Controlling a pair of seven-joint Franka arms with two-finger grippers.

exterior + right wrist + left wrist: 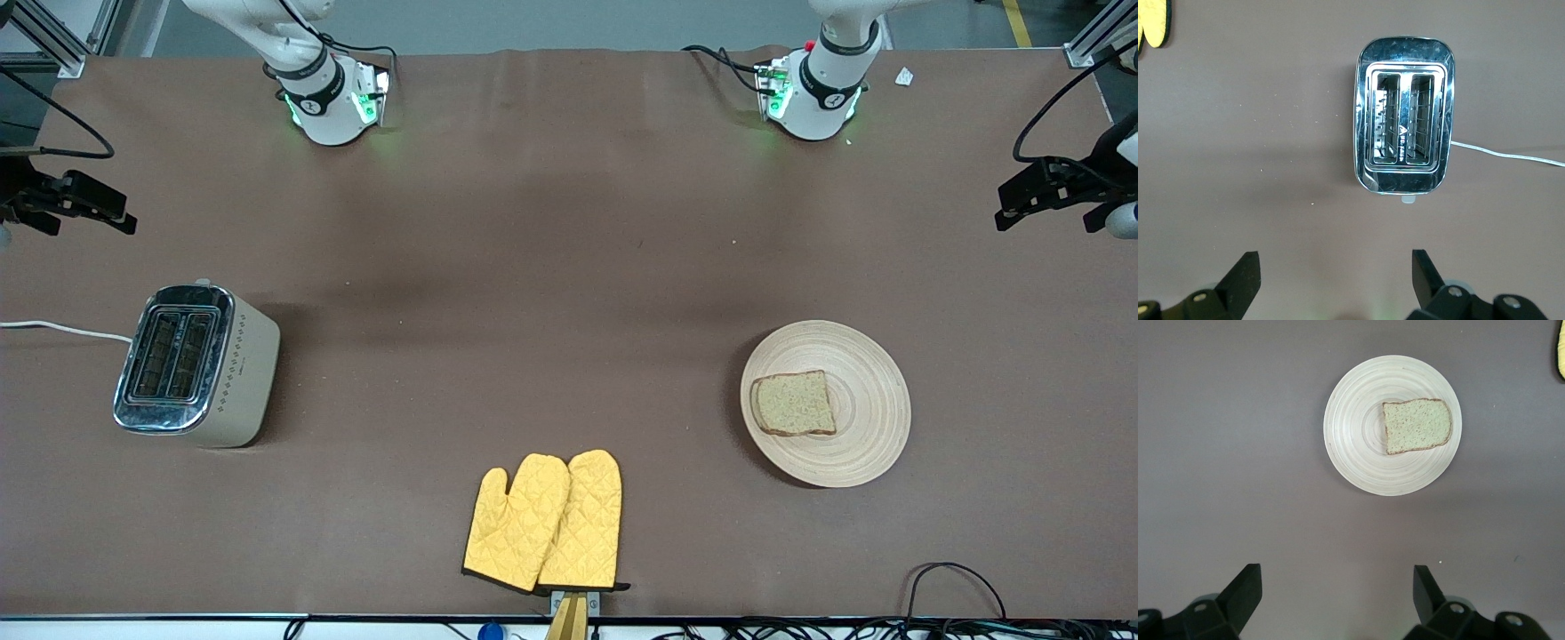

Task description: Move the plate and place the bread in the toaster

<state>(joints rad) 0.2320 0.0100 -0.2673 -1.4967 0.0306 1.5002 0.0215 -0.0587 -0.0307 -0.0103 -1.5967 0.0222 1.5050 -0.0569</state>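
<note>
Now the left end effector (1337, 597), spread wide over the worktop, should grip the plate (876, 404) rim, keeping bread (794, 403) flat; the right end effector (1331, 280) waits, spread.

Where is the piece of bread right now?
The bread lies flat on the wooden plate, toward the left arm's end of the table. The yellow oven mitts lie nearer the front camera, and the toaster stands toward the right arm's end.
</note>
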